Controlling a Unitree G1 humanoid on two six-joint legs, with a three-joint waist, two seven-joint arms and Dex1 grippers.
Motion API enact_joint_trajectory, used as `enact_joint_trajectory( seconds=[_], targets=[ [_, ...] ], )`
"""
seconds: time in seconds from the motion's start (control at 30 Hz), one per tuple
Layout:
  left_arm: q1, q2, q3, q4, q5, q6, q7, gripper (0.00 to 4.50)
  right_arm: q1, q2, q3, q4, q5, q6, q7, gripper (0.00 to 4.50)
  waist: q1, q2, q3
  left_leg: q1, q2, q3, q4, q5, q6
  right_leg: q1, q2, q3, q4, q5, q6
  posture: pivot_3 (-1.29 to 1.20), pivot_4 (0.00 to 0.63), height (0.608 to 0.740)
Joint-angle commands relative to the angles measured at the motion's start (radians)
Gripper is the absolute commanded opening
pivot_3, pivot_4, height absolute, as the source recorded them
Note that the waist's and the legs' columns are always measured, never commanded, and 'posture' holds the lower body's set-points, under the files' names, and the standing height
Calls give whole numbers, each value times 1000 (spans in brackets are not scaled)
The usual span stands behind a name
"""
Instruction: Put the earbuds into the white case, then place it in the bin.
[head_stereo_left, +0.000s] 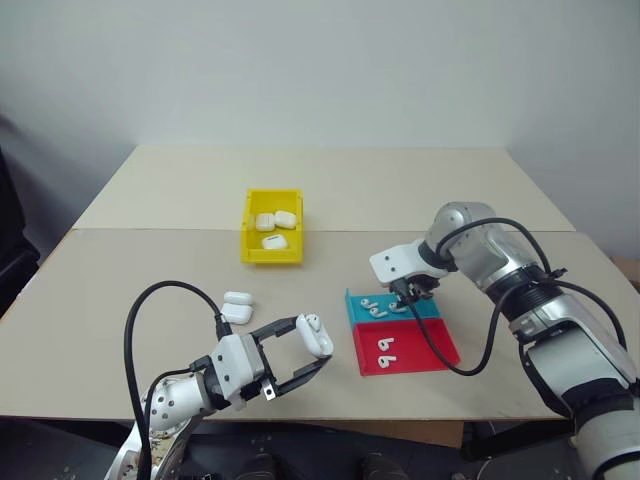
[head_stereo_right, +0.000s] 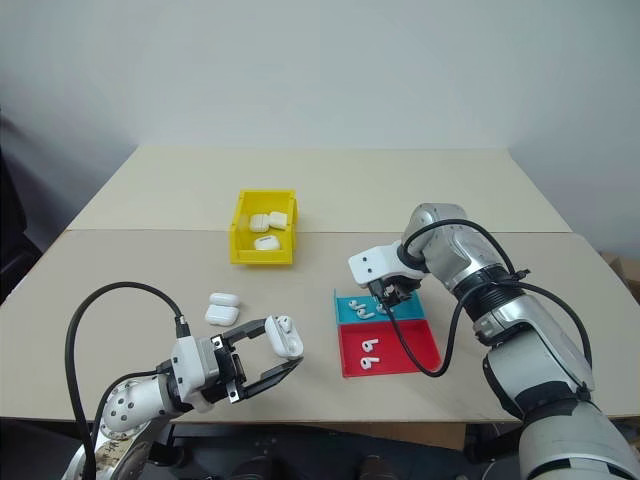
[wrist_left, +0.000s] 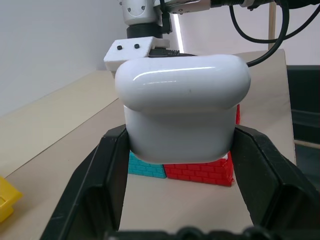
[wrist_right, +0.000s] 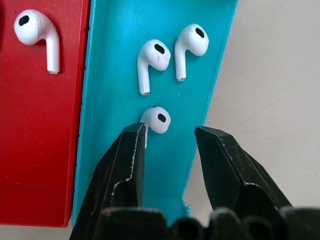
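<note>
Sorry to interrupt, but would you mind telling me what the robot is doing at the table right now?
It is packing earbuds into cases. The left gripper holds a white case above the table's near edge. The right gripper points down into the teal tray, fingers open around one earbud; two more earbuds lie in that tray and two in the red tray. Three cases already sit in the yellow bin, and two wait on the table.
</note>
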Motion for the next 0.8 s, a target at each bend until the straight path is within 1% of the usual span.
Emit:
enact_joint_trajectory(
  seconds=[0.03, 0.27, 0.8],
  targets=[
    [-8, 2, -2, -15, 4, -18, 6, 2750, -25, 6, -1, -11, -15, 7, 19, 1940, 0, 0, 0, 0, 0, 0, 0, 0, 0, 0, 0, 0, 0, 0, 0, 0, 150, 740],
    [-4, 3, -5, -12, 13, -22, 6, 2750, -7, 29, 9, 9, -40, 7, 5, 1940, -1, 0, 0, 0, 0, 0, 0, 0, 0, 0, 0, 0, 0, 0, 0, 0, 150, 740],
    [-13, -5, -8, -17, 10, -10, 12, 2750, 17, 41, 17, 24, -64, 29, -13, 1940, -1, 0, 0, 0, 0, 0, 0, 0, 0, 0, 0, 0, 0, 1, 1, 0, 150, 740]
  ],
)
